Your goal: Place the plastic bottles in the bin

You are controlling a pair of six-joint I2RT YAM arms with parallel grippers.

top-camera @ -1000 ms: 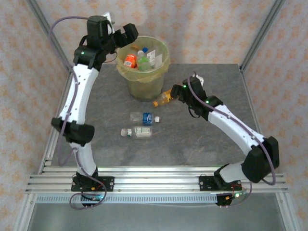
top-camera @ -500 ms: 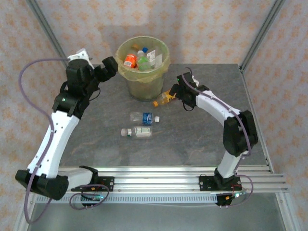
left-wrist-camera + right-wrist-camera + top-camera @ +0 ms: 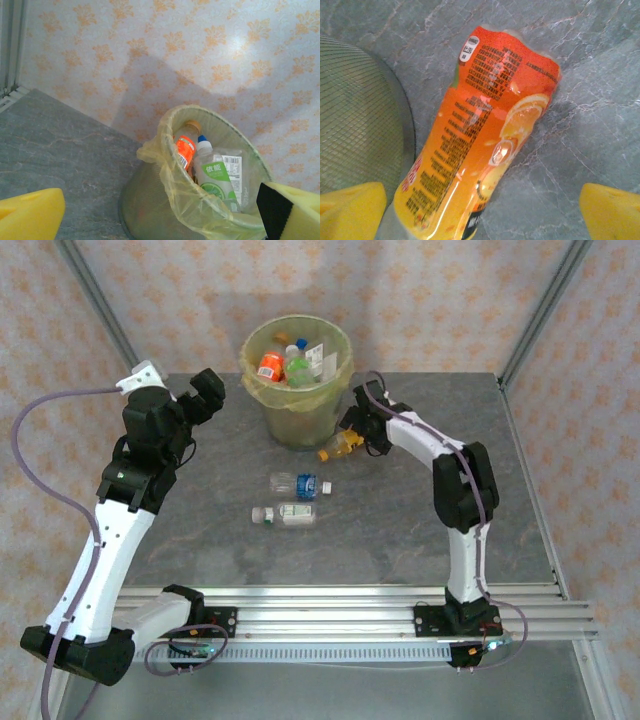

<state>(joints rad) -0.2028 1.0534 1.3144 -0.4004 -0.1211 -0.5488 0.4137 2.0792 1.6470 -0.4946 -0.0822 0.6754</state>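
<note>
Robot test cell, lab-like: aluminium rail frame [image 3: 320, 605], floral wallpapered backdrop panels [image 3: 440, 300], grey slab tabletop [image 3: 390, 530].

We see the bin [image 3: 300, 422] at upper centre; right gripper [image 3: 353, 433] at an orange bottle [image 3: 336, 448]; a blue-labelled bottle [image 3: 299, 484] and a white-labelled bottle [image 3: 285, 514] mid-frame; left gripper [image 3: 198, 398] spread, upper left.

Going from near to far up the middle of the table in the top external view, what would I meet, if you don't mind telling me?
pale-labelled bottle → blue-labelled bottle → orange bottle → bin
</note>
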